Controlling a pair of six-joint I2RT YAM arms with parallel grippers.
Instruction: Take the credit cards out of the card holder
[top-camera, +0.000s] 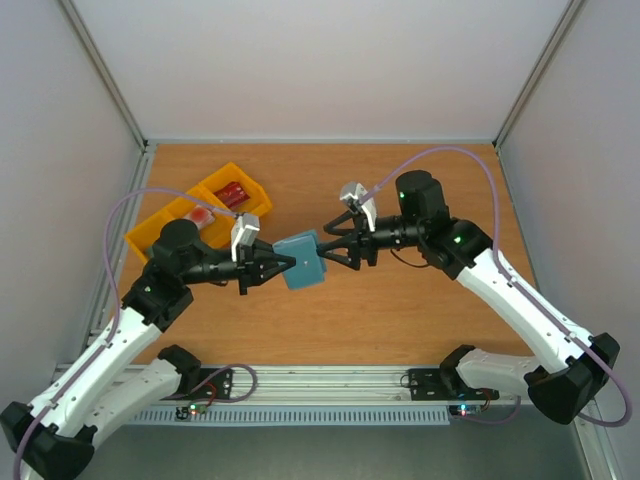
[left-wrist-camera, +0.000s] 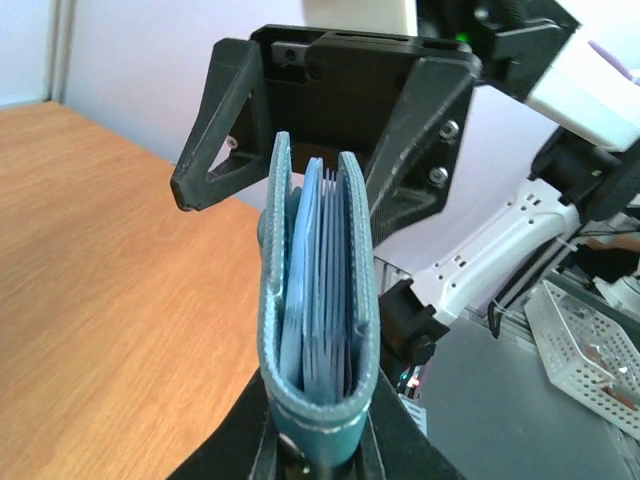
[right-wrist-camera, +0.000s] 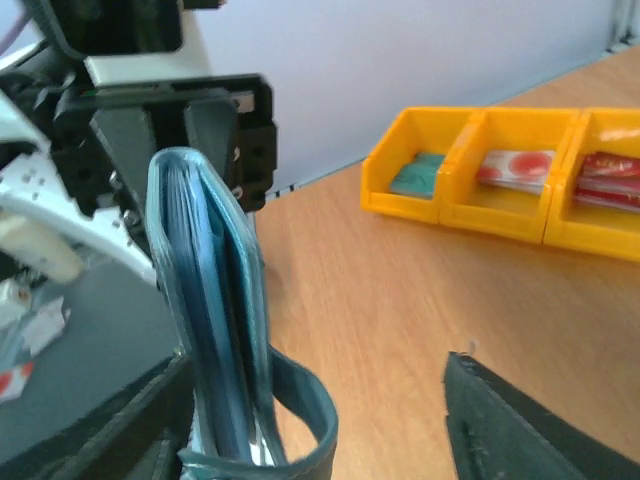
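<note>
The slate-blue card holder (top-camera: 300, 261) hangs in the air over the table's middle, between both grippers. My left gripper (top-camera: 284, 264) is shut on its folded spine (left-wrist-camera: 318, 415). In the left wrist view the card holder stands edge-on, with several thin card edges (left-wrist-camera: 322, 270) packed between its two halves. My right gripper (top-camera: 328, 248) is open and straddles the holder's far edge. In the right wrist view the card holder (right-wrist-camera: 205, 310) lies against my left finger, and the right finger (right-wrist-camera: 510, 420) stands far off. One flap (right-wrist-camera: 305, 400) bows outward.
A yellow three-compartment tray (top-camera: 160, 232) stands at the back left. It holds a teal card (right-wrist-camera: 420, 176), a pale pinkish-red card (right-wrist-camera: 515, 167) and a red item (right-wrist-camera: 605, 180). Grey walls close the table's sides and back.
</note>
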